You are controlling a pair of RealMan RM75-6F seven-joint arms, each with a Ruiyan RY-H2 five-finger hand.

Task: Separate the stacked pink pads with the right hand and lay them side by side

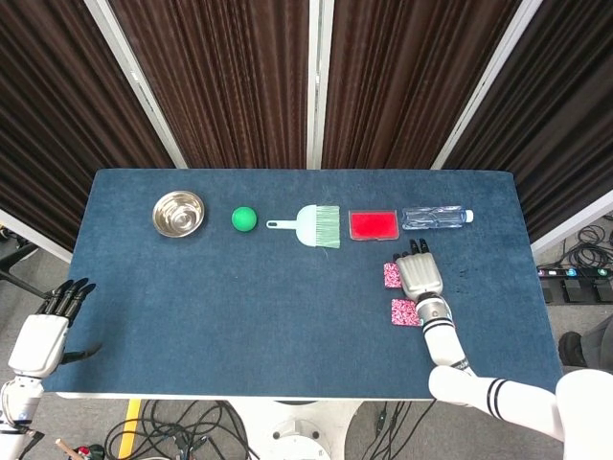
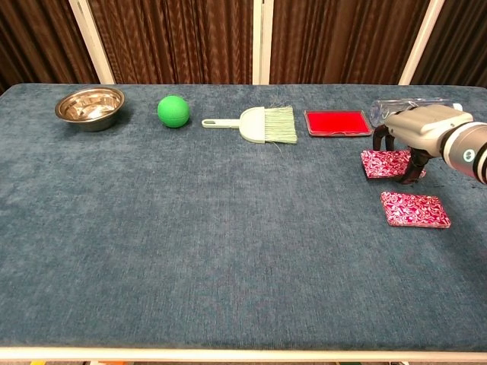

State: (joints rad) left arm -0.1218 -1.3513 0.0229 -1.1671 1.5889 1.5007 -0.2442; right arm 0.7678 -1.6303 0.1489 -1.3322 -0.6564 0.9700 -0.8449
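With both pink pads already apart near the table's (image 2: 152, 251) right edge, my right hand (image 2: 415, 131) hovered, fingers arched down around the far pad (image 2: 380, 163), seemingly touching it; the near pad (image 2: 415, 209) lay just beside. I judged releasing and lifting clear came next.

Right arm reaches in from near right corner, forearm angled forward over worktop (image 1: 239, 287); right hand (image 1: 419, 273) palm down, fingers (image 2: 415, 163) pointing down, spread. Left hand (image 1: 43, 335) off the worktop's left edge, fingers extended forward, holding nothing
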